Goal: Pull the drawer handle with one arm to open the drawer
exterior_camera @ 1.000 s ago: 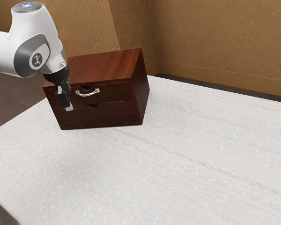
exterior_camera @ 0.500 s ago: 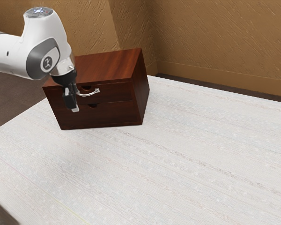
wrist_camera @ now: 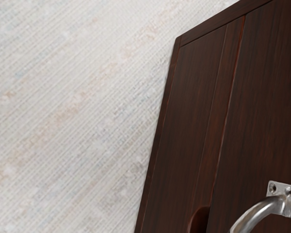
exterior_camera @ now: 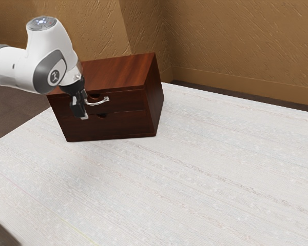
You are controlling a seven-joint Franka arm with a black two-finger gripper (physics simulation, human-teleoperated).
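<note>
- The white arm [exterior_camera: 36, 66] came in from the exterior view's left; its gripper [exterior_camera: 80, 106] hung at the left end of the drawer handle [exterior_camera: 96, 101]; whether it was spread or pinching could not be told.
- The upper drawer [exterior_camera: 124, 100] looked flush in the dark wooden cabinet [exterior_camera: 128, 72], which stood on the pale table [exterior_camera: 205, 169].

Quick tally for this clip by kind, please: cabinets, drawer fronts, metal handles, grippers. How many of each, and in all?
wooden cabinet: 1
drawer fronts: 2
metal handle: 1
gripper: 1
Total: 5
</note>
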